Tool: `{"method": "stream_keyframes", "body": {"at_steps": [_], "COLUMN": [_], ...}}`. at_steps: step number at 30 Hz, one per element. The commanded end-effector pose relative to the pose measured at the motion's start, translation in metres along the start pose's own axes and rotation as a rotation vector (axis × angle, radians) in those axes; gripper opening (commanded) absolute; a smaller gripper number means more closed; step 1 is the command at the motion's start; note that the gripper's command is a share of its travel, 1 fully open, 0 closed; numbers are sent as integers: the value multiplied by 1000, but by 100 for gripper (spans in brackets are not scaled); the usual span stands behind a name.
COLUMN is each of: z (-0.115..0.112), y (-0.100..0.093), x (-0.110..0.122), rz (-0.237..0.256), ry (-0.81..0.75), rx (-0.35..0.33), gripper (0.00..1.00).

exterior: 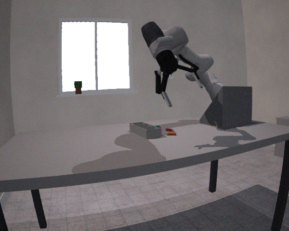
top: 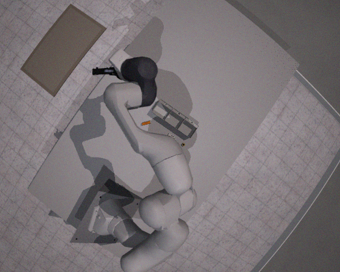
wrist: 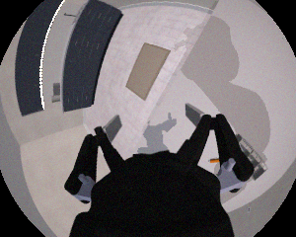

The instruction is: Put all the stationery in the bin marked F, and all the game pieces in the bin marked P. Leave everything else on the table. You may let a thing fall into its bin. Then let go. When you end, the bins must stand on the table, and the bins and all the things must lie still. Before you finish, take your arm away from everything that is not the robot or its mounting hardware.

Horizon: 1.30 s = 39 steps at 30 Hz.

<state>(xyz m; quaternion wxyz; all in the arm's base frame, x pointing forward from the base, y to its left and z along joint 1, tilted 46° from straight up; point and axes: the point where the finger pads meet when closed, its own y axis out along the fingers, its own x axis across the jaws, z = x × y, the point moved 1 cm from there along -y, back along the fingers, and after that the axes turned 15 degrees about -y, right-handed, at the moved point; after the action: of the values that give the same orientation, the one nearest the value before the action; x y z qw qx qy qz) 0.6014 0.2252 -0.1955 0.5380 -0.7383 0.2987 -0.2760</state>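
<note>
End effector (exterior: 180,90) spread wide, empty, high and well to the side of bin row (exterior: 145,129), orange piece (exterior: 171,133) beside.

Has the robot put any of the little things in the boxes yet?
Not yet, as far as I can see. The hand hangs wide open and empty, high above the table. The orange piece, the red one and a green one lie beside the grey bins. All the sorting is left.
</note>
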Motion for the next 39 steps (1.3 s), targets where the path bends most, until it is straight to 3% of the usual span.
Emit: {"method": "stream_keyframes", "body": {"at_steps": [1, 17, 18, 22, 31, 34, 36, 39], "z": [0, 0, -7, -24, -72, -72, -85, -98], "y": [0, 0, -4, -17, -50, -50, -58, -66], "x": [0, 0, 2, 12, 33, 33, 38, 43], "rz": [0, 0, -31, -29, -87, -87, -122, -122], "ry": [0, 0, 38, 62, 178, 178, 234, 234], "rx": [0, 0, -8, -34, -87, -87, -109, -109], "gripper": [100, 100, 5, 5, 5, 5, 5, 5]}}
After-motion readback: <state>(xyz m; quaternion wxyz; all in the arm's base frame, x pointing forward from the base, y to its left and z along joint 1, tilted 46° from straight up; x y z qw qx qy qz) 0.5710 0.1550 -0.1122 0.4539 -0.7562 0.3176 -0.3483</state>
